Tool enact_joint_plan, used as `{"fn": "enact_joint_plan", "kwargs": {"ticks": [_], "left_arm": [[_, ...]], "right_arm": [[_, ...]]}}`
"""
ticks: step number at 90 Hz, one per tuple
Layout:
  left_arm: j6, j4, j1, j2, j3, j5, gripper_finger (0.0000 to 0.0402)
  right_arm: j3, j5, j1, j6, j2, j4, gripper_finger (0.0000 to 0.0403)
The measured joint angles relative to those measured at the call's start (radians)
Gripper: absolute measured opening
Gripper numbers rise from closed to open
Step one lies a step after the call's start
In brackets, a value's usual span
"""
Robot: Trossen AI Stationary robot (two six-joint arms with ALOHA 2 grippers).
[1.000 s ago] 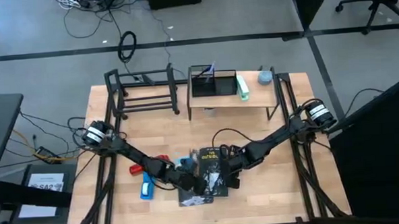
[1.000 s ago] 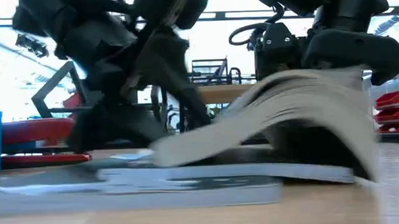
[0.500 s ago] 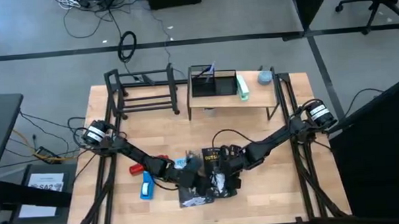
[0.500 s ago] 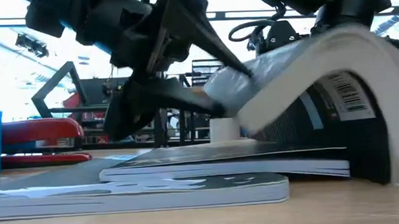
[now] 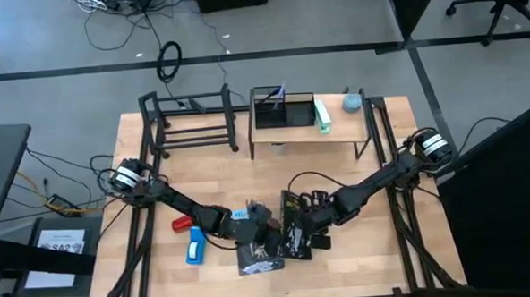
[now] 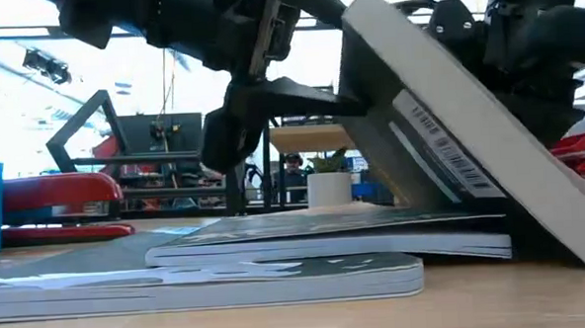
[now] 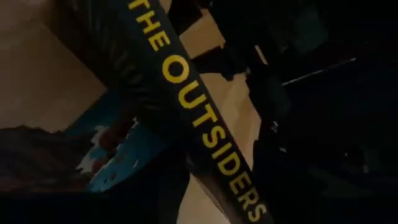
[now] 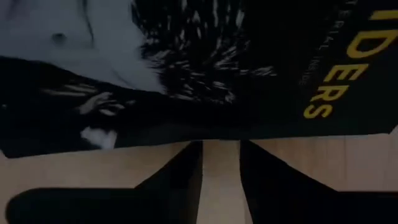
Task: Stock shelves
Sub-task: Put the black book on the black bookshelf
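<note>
Tilting on edge above two flat books (image 6: 277,268), the paperback (image 6: 440,148) has the left gripper (image 5: 267,231) open at its raised edge; the right gripper's (image 5: 306,229) state is unclear.

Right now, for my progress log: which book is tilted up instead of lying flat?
The black Outsiders paperback, propped steeply between the left gripper and right gripper; the two books beneath it lie flat on the table.

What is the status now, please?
Both grippers, left and right, at the tilted Outsiders book; right grip unclear. Book rests beside flat stack. Shelves not yet stocked with it.
</note>
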Motion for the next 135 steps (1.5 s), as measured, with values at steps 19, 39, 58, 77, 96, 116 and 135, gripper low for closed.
{"fn": "enact_joint_plan", "kwargs": {"ticks": [19, 39, 58, 77, 96, 116, 135], "left_arm": [[-0.074, -0.159, 0.006, -0.001, 0.000, 0.007, 0.0095], [-0.083, -0.261, 0.005, -0.001, 0.000, -0.004, 0.0029], [-0.019, -0.465, -0.015, -0.058, 0.086, -0.080, 0.0029], [0.003, -1.005, -0.058, -0.158, 0.318, -0.271, 0.0029], [-0.055, -1.570, -0.134, -0.166, 0.677, -0.582, 0.0029], [-0.261, -2.024, -0.190, -0.164, 0.867, -0.872, 0.0029], [-0.234, -2.040, -0.113, -0.188, 0.851, -0.985, 0.0029]], "right_arm": [[0.000, 0.001, 0.000, 0.008, -0.001, 0.003, 0.0077], [0.001, 0.000, 0.001, 0.013, -0.003, 0.005, 0.0077], [0.004, 0.010, 0.043, 0.077, -0.009, -0.077, 0.0076], [0.004, 0.080, 0.145, 0.164, -0.011, -0.116, 0.0075], [0.004, 0.143, 0.213, 0.222, -0.011, -0.116, 0.0075], [0.004, 0.156, 0.222, 0.239, -0.011, -0.111, 0.0075], [0.004, 0.163, 0.222, 0.239, -0.011, -0.079, 0.0075]]}}
